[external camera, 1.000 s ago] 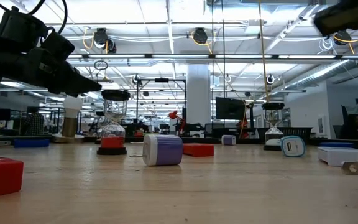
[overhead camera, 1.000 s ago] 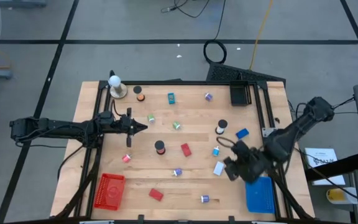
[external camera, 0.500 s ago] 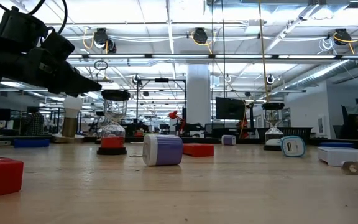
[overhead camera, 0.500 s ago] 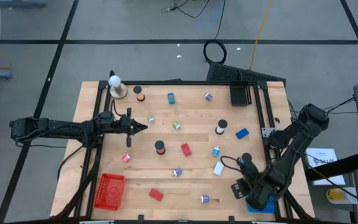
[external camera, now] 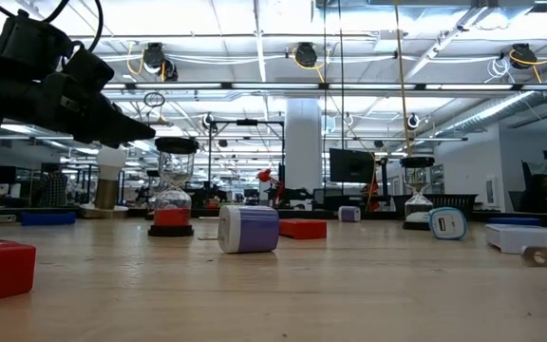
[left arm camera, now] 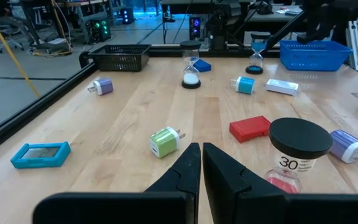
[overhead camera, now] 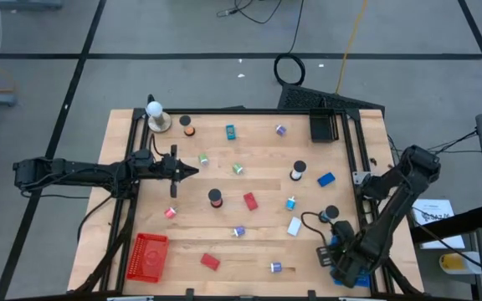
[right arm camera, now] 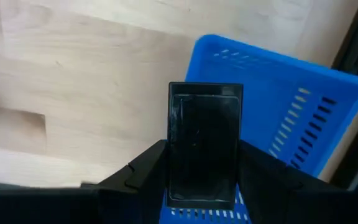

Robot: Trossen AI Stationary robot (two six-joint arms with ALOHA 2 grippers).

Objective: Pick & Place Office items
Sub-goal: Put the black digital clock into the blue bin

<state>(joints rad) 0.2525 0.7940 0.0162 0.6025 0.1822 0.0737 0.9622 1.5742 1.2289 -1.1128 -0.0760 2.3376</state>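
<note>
Black flat item [right arm camera: 204,142] clamped in right gripper [right arm camera: 201,180] above blue basket [right arm camera: 303,106] at wooden table [overhead camera: 258,188] corner; left gripper [left arm camera: 201,163] clenched, empty, hovering at left edge; open workshop with ceiling lights behind

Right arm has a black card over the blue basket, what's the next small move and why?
Probably open the right pincer and let go. In the wrist view it grips a flat black card directly above the blue basket, at the table's near right corner. The left pincer waits shut over the table's left side.
</note>
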